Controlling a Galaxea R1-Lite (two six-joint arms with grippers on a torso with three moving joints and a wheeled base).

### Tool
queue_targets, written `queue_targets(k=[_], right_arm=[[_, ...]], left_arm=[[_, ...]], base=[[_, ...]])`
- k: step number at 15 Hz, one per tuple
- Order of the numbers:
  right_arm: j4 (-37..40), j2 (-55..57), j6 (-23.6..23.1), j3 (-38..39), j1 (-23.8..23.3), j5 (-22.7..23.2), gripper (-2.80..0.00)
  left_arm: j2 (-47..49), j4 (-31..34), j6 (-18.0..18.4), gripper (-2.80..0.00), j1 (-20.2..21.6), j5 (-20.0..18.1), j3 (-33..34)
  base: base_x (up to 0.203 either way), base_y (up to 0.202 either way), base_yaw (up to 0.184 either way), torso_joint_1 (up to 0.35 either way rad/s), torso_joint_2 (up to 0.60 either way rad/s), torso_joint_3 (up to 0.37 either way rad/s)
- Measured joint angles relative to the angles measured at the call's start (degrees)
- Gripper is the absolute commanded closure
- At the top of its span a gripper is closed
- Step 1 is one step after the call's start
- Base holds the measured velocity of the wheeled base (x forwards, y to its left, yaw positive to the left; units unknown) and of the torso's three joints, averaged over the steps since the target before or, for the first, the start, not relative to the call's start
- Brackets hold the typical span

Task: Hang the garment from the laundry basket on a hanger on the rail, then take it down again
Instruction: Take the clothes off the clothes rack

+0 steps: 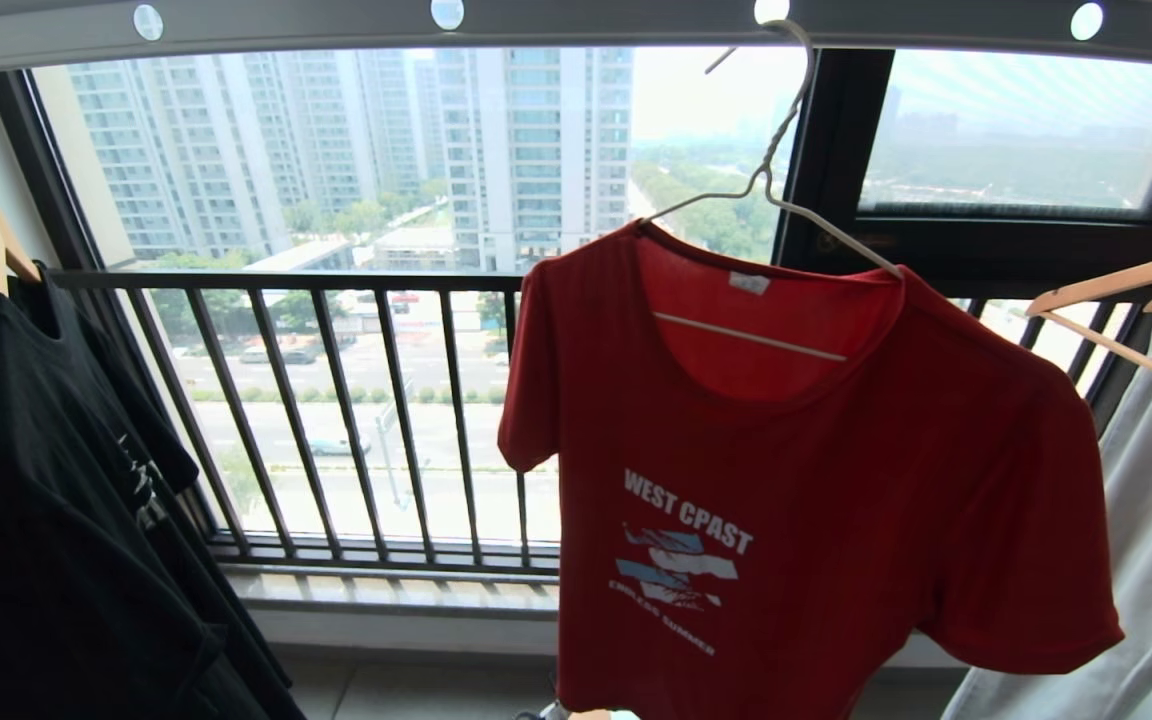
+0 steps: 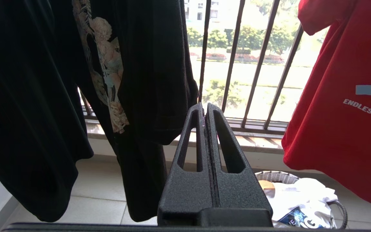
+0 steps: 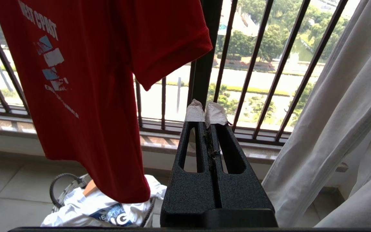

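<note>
red t-shirt point(image 1: 816, 480) on wire hanger point(image 1: 786, 190); left hand point(image 2: 204, 108), right hand point(image 3: 205, 112) closed, empty.

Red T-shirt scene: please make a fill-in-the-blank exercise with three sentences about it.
1. The red T-shirt hangs on a thin wire hanger hooked over the ____.
2. The garment hanging on the robot's left side is ____ in colour.
3. The laundry basket on the floor holds a ____ garment.

Missing words: rail; black; white
</note>
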Motion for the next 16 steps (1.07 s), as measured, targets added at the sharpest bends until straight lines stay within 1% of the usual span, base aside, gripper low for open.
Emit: queue_targets(k=[13,14,16], right_arm=[[0.28,0.0,0.24,-0.25,0.0,-0.33,0.0],[0.93,0.0,0.24,-1.12,0.0,-0.78,0.0],[3.4,0.34,0.24,-6.44,0.0,-1.56,0.0]], left_arm=[[0.0,0.02,-0.01,0.0,0.0,0.04,0.0],[0.0,0.02,-0.01,0.0,0.0,0.02,0.0],[0.0,0.02,-0.01,0.0,0.0,0.05,0.0]], base=[[0.0,0.0,0.0,0.0,0.0,0.0],[0.0,0.0,0.0,0.0,0.0,0.0],[0.0,0.0,0.0,0.0,0.0,0.0]])
